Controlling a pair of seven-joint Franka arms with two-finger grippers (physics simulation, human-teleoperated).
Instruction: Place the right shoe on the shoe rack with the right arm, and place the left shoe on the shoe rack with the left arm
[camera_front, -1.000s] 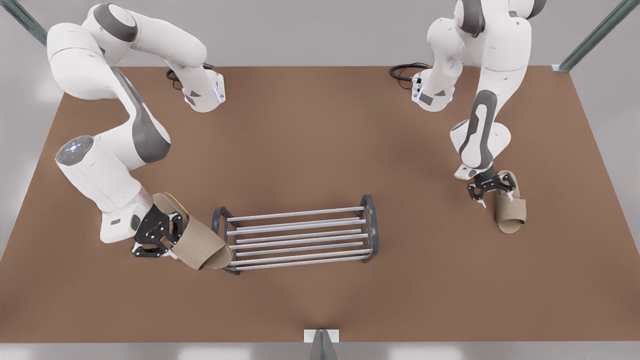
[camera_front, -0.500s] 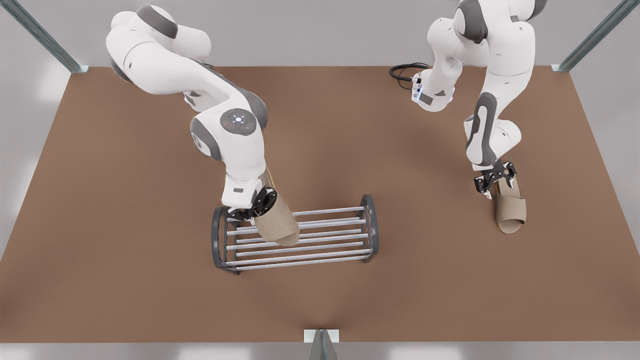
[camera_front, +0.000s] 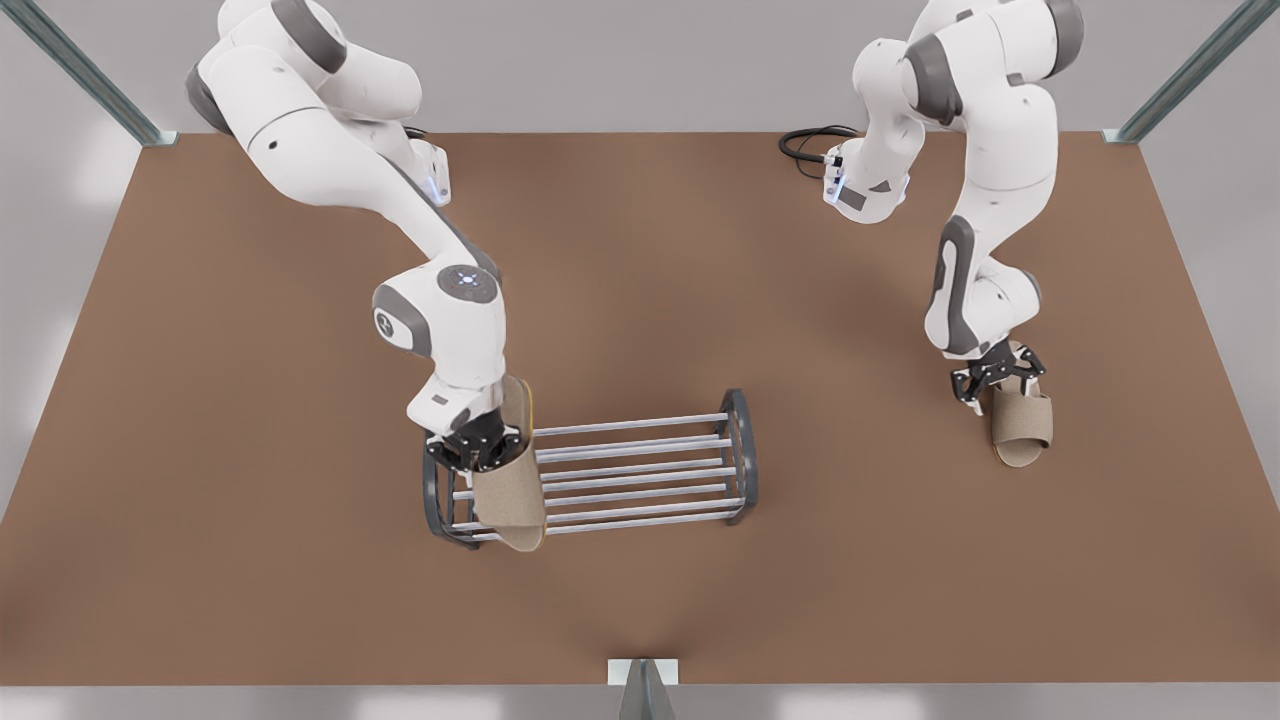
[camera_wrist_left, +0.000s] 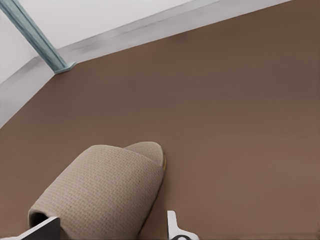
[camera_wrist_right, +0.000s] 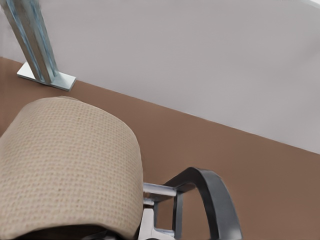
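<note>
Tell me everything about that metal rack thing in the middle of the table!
The shoe rack is low, with silvery horizontal rods between two dark grey arched end frames. It stands upright on the brown table. At its end on the front view's left, the right gripper holds the right shoe, a beige slipper, over the rods.

brown tabletop (camera_front: 640, 280), grey wall (camera_front: 620, 60) behind, metal struts at upper corners (camera_front: 85, 75) (camera_front: 1185, 75), black cable (camera_front: 805, 145) upper right, bracket (camera_front: 642, 672) bottom centre
</note>
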